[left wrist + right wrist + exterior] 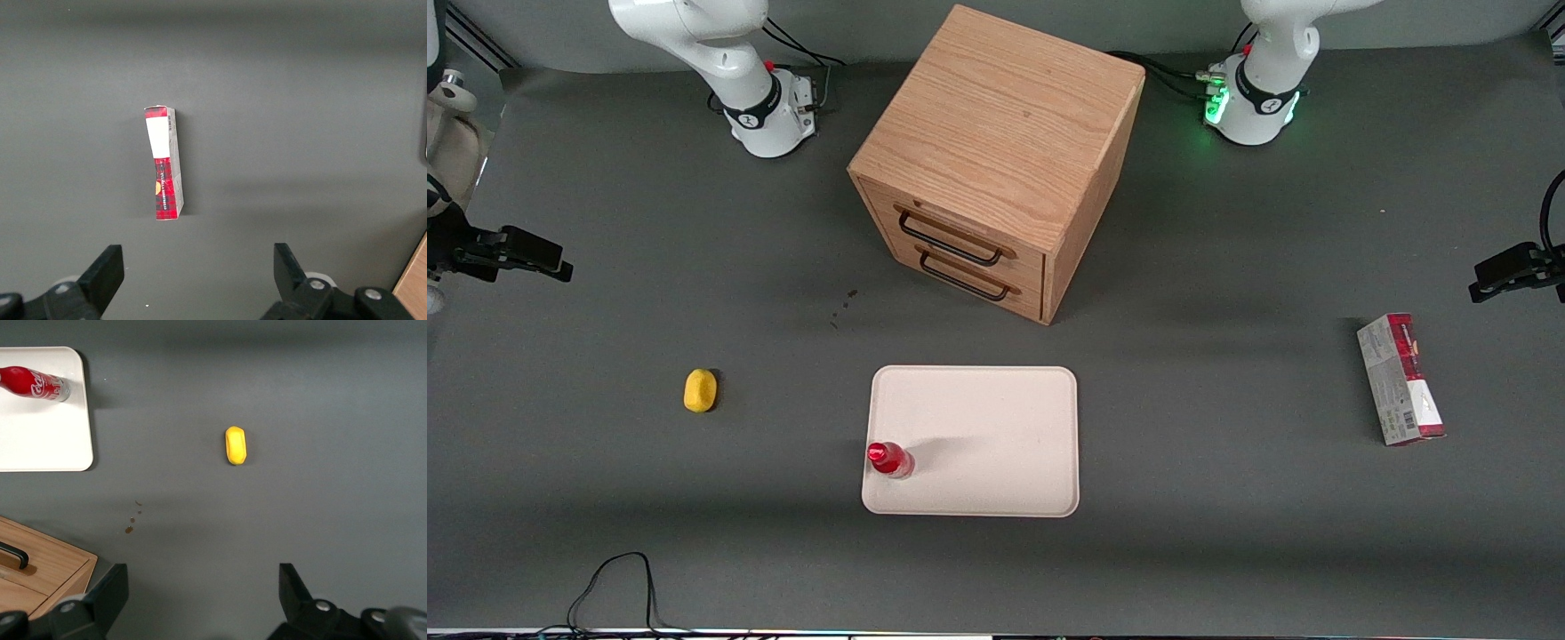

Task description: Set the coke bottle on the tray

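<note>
The coke bottle, small and red with a red cap, stands upright on the cream tray, in the tray's corner nearest the front camera toward the working arm's end. In the right wrist view the bottle shows its white script and stands on the tray. My right gripper is open wide and empty. It hangs high above bare table, well apart from the tray. In the front view it is at the working arm's edge.
A yellow lump lies on the table between the gripper and the tray, also in the right wrist view. A wooden two-drawer cabinet stands farther from the camera than the tray. A red-and-grey carton lies toward the parked arm's end.
</note>
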